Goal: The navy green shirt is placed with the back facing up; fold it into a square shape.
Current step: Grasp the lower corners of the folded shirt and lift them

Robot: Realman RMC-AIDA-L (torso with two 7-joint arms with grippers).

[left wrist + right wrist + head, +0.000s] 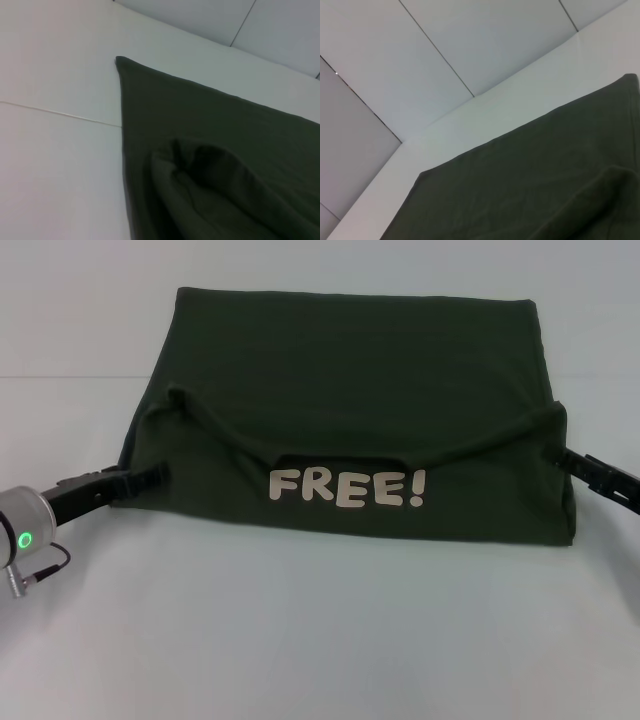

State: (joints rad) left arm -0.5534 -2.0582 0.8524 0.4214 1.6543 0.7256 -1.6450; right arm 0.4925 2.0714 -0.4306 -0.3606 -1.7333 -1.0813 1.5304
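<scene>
Reaching in low from both sides, I've got the left gripper [155, 476] tucked against the left edge of the navy green shirt [350, 370] and the right gripper [562, 454] at its right edge; I can't tell whether either claw is spread or pinching cloth. Between them, the near layer is folded over, cream "FREE!" lettering [347, 487] facing up. The shirt lies as a wide rectangle on the white table [300, 640].

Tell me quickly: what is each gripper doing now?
Left gripper: at the shirt left edge, grip cannot be told.
Right gripper: at its right edge, cannot be told.
</scene>
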